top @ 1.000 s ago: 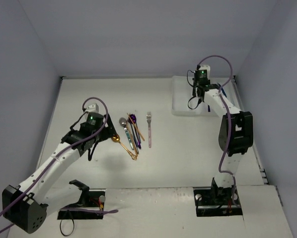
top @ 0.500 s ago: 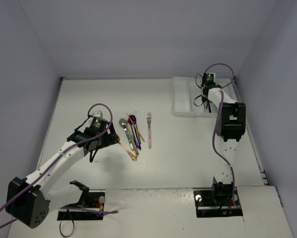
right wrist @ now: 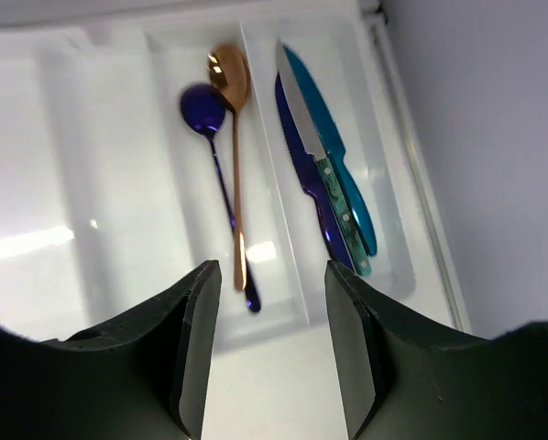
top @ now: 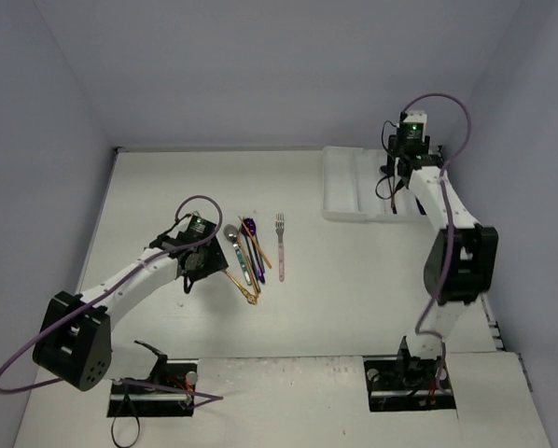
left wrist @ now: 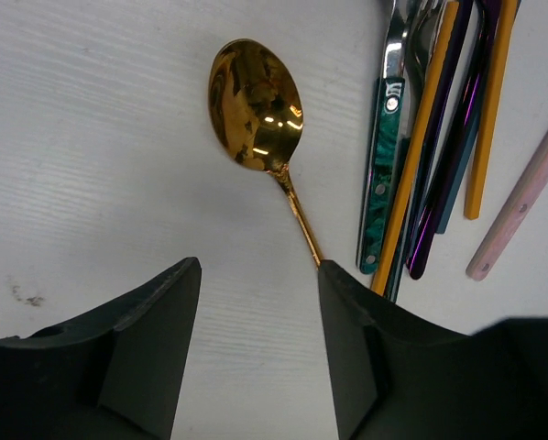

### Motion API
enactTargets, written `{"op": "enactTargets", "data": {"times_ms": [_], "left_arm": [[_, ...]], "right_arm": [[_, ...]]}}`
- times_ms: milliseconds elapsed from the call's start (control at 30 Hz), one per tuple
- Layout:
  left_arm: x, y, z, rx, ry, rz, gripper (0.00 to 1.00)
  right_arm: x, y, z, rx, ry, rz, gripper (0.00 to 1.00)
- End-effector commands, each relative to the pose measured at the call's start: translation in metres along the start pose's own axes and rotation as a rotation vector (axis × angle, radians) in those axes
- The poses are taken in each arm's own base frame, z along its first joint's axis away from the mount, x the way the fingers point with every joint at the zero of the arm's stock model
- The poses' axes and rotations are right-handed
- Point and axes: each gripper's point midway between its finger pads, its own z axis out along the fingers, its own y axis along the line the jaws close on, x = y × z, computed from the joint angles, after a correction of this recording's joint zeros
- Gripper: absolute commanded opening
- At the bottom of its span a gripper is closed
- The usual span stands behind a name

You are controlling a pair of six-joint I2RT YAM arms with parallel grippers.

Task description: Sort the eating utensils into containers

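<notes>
On the table lies a gold spoon, its handle running down under the tip of my left gripper's right finger. My left gripper is open, with only bare table between its jaws. Beside the spoon lie several more eating utensils: a green-handled one, a gold stick, a purple one and a pink-handled fork. My right gripper hangs open and empty over the white tray. One of its containers holds a copper spoon and a blue spoon, the neighbouring one three knives.
The tray sits in the far right corner against the walls. Its left compartments hold nothing. The grey side wall runs close along the tray's right edge. Both arm bases stand at the table's near edge.
My left arm has swung right to the gold spoon and its jaws have narrowed. My right gripper has opened and shifted toward the tray's right end.
</notes>
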Motion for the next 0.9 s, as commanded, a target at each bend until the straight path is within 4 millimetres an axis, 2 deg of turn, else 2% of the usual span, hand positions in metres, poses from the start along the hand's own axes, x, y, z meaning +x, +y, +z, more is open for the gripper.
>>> {"op": "enactTargets", "data": {"times_ms": [0,33,100,167,267,333,433,600,867], "left_arm": [[-0.021,-0.029,0.008,0.047,-0.040,-0.098,0.48],[-0.020,-0.028,0.014,0.029,-0.033,-0.110,0.47],[-0.020,-0.024,0.022,-0.002,-0.035,-0.122,0.45],[-0.022,-0.020,0.028,-0.036,-0.050,-0.127,0.45],[-0.022,-0.015,0.038,-0.077,-0.046,-0.131,0.45],[-0.023,-0.015,0.041,-0.088,-0.049,-0.135,0.45],[-0.022,-0.015,0.048,-0.108,-0.039,-0.134,0.45],[-0.016,-0.020,0.052,-0.112,-0.022,-0.151,0.44],[0.001,-0.017,0.065,-0.178,0.018,-0.147,0.31]], "right_arm": [[-0.026,0.014,-0.082,-0.084,-0.132,0.098,0.47],[-0.028,0.017,-0.101,-0.111,-0.159,0.119,0.47],[-0.013,0.033,-0.122,-0.167,-0.157,0.113,0.47],[-0.006,0.043,-0.145,-0.228,-0.176,0.114,0.47],[0.018,0.051,-0.157,-0.277,-0.154,0.115,0.47],[0.023,0.047,-0.169,-0.291,-0.168,0.129,0.47],[0.041,0.049,-0.175,-0.324,-0.149,0.136,0.47],[0.051,0.054,-0.183,-0.360,-0.143,0.142,0.48],[0.051,0.057,-0.193,-0.386,-0.157,0.145,0.48]]}}
